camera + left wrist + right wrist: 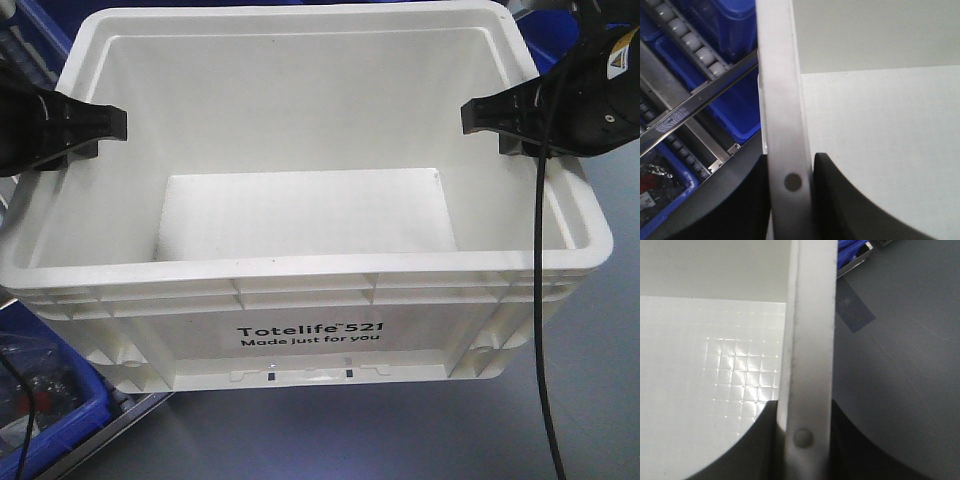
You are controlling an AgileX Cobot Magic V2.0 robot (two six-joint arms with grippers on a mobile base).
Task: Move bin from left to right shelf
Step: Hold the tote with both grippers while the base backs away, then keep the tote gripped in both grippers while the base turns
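Observation:
The bin [300, 330] is a large white tote printed "Totelife 521 Made just for you", empty, filling the front view and held up over a grey floor. My left gripper [100, 130] is shut on its left rim. In the left wrist view that rim [780, 100] runs up between the two black fingers [840, 205], one inside and one outside the wall. My right gripper [485, 118] is shut on the right rim. The right wrist view shows the right rim [810, 340] pinched the same way between its fingers [755, 450].
Blue plastic bins [50, 410] sit low at the left on a roller rack, whose rail [695, 97] and rollers show beside more blue bins [725, 20]. A black cable [542, 300] hangs down the bin's right side. Grey floor [900, 365] lies to the right.

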